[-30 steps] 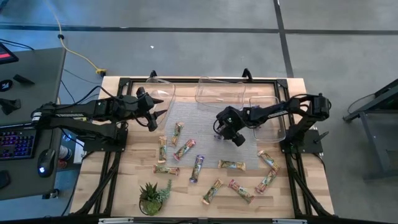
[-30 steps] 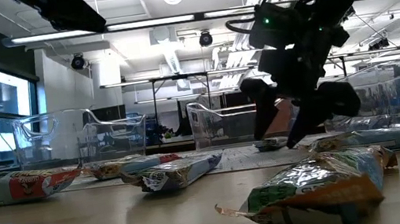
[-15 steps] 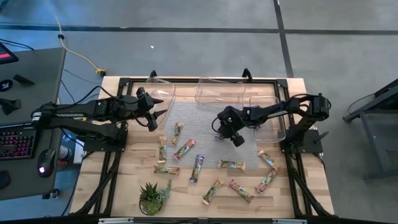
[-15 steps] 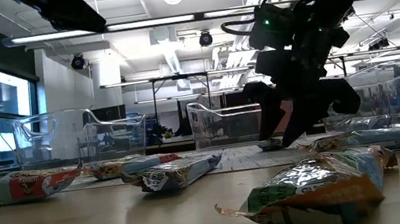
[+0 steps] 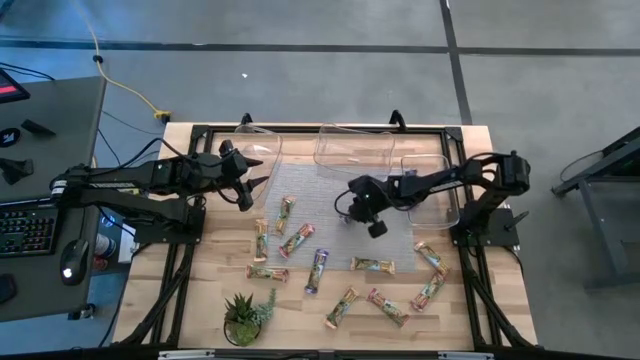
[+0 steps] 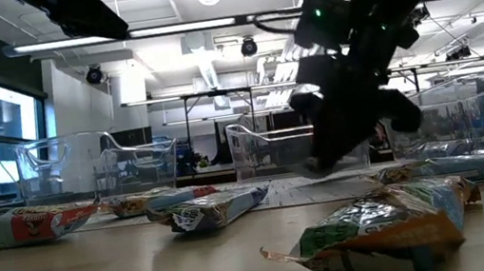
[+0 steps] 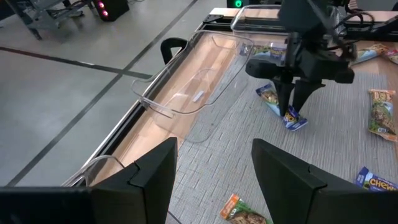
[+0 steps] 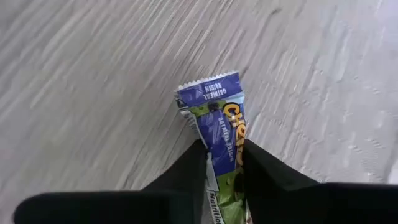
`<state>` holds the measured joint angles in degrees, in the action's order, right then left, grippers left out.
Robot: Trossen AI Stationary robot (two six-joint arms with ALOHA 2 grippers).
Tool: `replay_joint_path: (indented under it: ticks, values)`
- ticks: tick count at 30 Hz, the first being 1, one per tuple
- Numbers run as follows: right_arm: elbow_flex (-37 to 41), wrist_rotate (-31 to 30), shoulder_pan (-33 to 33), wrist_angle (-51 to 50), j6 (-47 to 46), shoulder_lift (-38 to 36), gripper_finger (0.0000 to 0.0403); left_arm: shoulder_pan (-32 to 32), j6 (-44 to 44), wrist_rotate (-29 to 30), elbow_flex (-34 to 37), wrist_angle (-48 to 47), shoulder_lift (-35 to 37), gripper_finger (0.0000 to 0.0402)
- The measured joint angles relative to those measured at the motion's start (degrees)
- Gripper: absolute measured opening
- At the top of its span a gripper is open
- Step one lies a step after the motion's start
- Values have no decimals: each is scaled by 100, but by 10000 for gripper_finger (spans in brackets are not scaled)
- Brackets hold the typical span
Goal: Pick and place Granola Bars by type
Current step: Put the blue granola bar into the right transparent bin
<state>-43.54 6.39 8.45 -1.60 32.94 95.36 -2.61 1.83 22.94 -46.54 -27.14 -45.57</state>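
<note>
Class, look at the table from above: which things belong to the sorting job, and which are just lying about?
Part of the job:
- granola bars scattered on the table
- blue-purple bar pinched in the right gripper
- clear tubs along the far edge
- left gripper, open, waiting over the table's left side

Just lying about:
- potted plant
- keyboard and mouse on the side desk

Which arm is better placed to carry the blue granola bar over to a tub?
Right: the right gripper already pinches the blue bar above the grey mat; the left gripper waits open near the table's edge.
</note>
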Motion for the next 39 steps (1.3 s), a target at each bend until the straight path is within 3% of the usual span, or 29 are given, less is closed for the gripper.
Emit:
replay_joint_path:
  ticks: [5,9,13,16,25,27,29,33,39]
  values:
    - [-411,-606,-329,-312,-428,-7,50,0,-1,0,0,0,0,202]
    - [-1054,-1686,-603,-1328,-502,-9,48,0,0,0,0,0,1,202]
    - [-1962,-2934,-855,-2752,-1014,-12,52,0,-2,0,1,0,0,202]
    - [-2694,-3534,-988,-4069,-1499,-12,49,0,-2,0,0,0,0,202]
    - [-4166,-4364,-998,-8206,-3750,-100,52,0,-1,2,0,0,1,202]
    - [-4130,-4469,-944,-8829,-4470,-289,55,0,-1,0,0,3,-1,202]
    - [-3912,-4396,-855,-8774,-5154,-616,56,0,-1,0,1,-1,0,202]
    - [-3096,-3947,-653,-8082,-6219,-1413,56,0,-2,0,1,3,-1,202]
    - [-1432,-3755,-335,-6994,-7848,-2468,57,0,-2,0,2,2,1,202]
